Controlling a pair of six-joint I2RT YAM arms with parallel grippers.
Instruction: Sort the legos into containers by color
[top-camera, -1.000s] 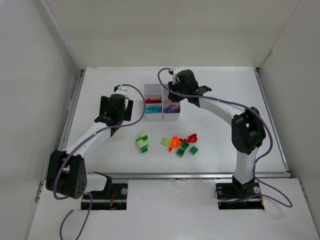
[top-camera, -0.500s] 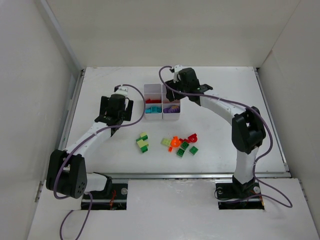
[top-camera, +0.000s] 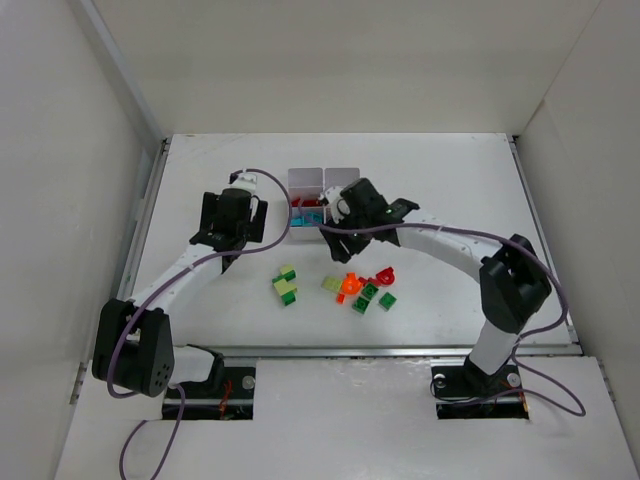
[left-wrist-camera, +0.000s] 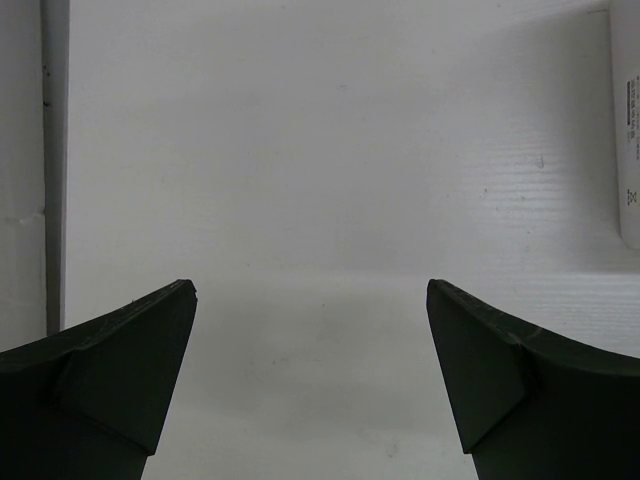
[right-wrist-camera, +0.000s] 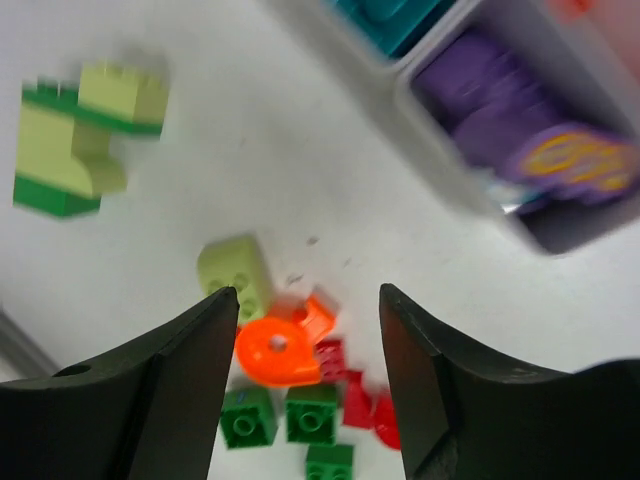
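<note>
the left gripper (left-wrist-camera: 310, 300) has its two dark fingers (left-wrist-camera: 110, 370) spread wide apart above the white table (left-wrist-camera: 330, 170); a grey rail (left-wrist-camera: 54, 150) lines the left edge, a white container (left-wrist-camera: 628, 120) the right

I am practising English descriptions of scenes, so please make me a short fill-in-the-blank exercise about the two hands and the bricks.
1. The right hand is ____, with nothing between its fingers.
2. In the white box, the compartment beside the teal bricks holds ____ pieces.
3. The rounded loose brick with a hole is ____.
4. The left hand holds ____.
Missing words: open; purple; orange; nothing.
</note>
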